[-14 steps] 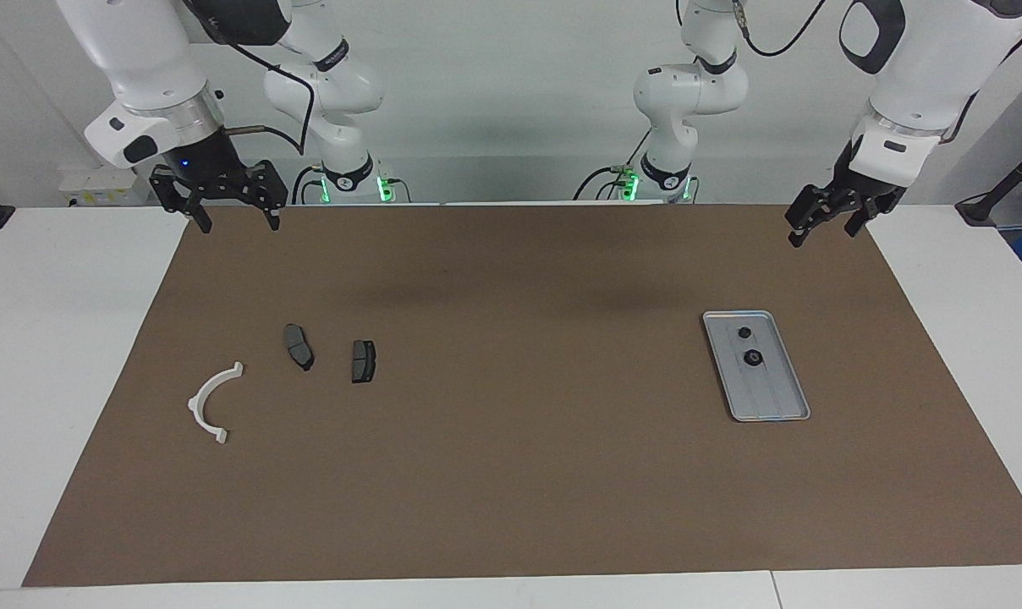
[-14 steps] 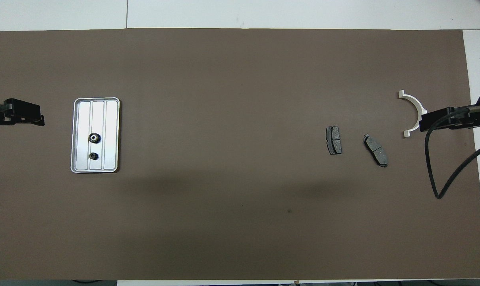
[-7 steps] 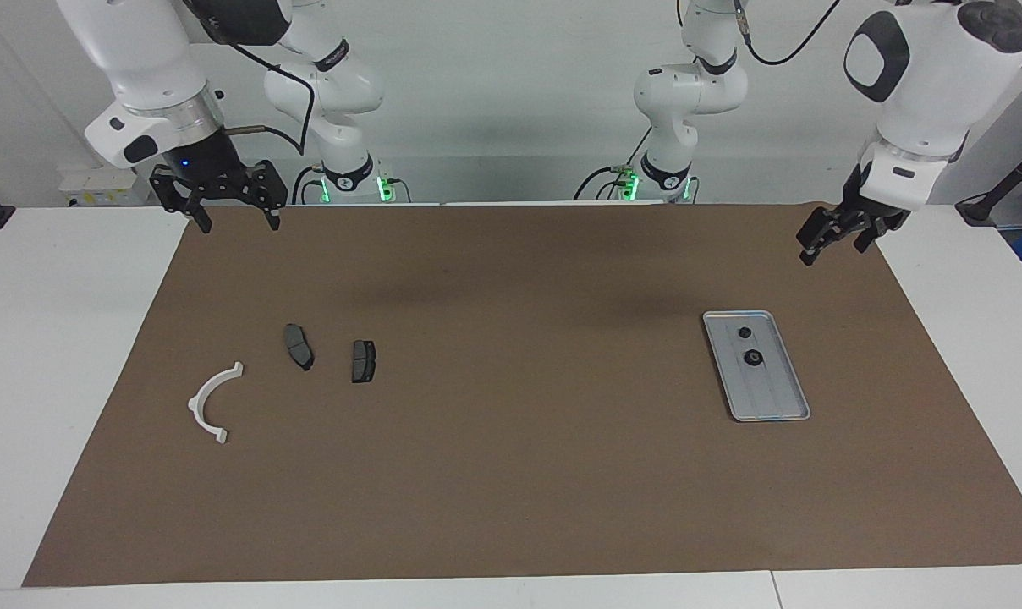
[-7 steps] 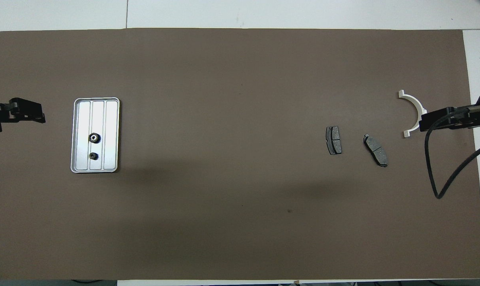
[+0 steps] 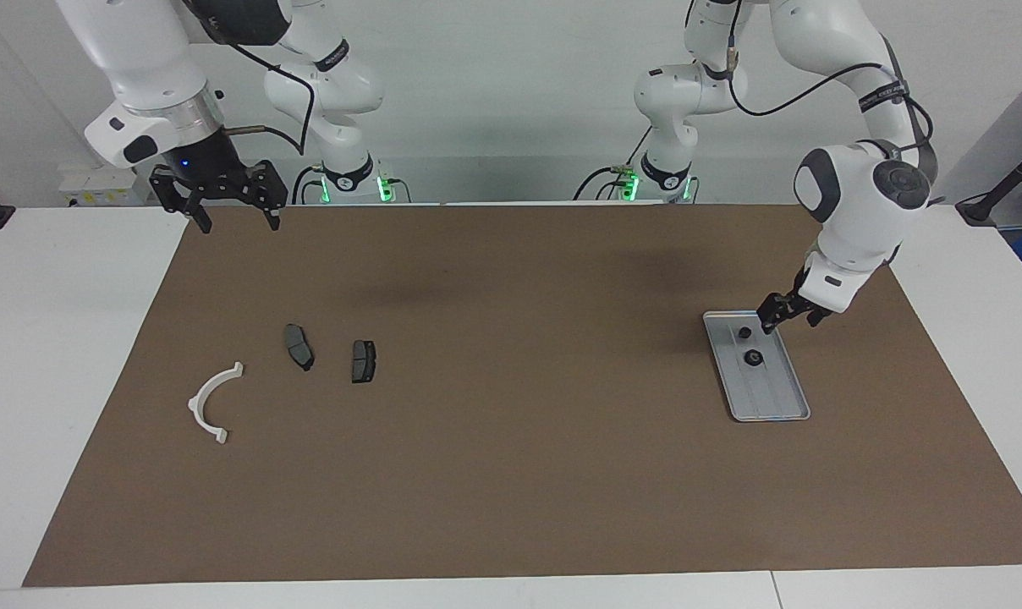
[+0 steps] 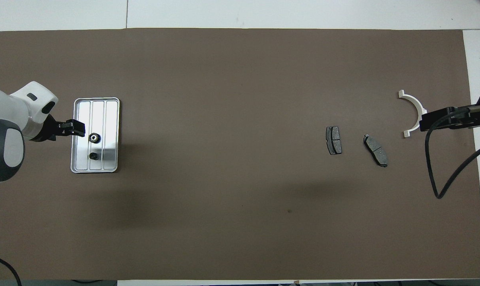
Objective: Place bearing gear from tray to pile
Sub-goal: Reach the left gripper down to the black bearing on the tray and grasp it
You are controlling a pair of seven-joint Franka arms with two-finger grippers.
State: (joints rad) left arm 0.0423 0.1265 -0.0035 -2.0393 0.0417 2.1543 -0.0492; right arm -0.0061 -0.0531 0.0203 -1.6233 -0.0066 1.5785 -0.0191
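- Here the left gripper [image 5: 780, 318] hangs over the rim of the tray [image 5: 783, 392] at the end nearer the robots; its tips are clear of the metal, and it stands wide open.
- From overhead, the left gripper [image 6: 76, 128] covers part of the tray's [image 6: 109, 115] edge, and the arm's white wrist is cut off at the frame's border.
- Two dark gears lie on the tray floor: the smaller gear [image 5: 744, 332] nearer the robots, the larger gear [image 5: 754, 359] just beside it; their teeth are too small to read.
- At the right arm's end lies the pile: a white arc [image 5: 212, 403] and two brake pads [image 5: 299, 346], apart from one another.
- The right gripper [image 5: 230, 209], spread wide, waits above the mat's [image 5: 511, 474] corner; overhead, the right gripper [image 6: 442, 119] hides part of the arc's curve.
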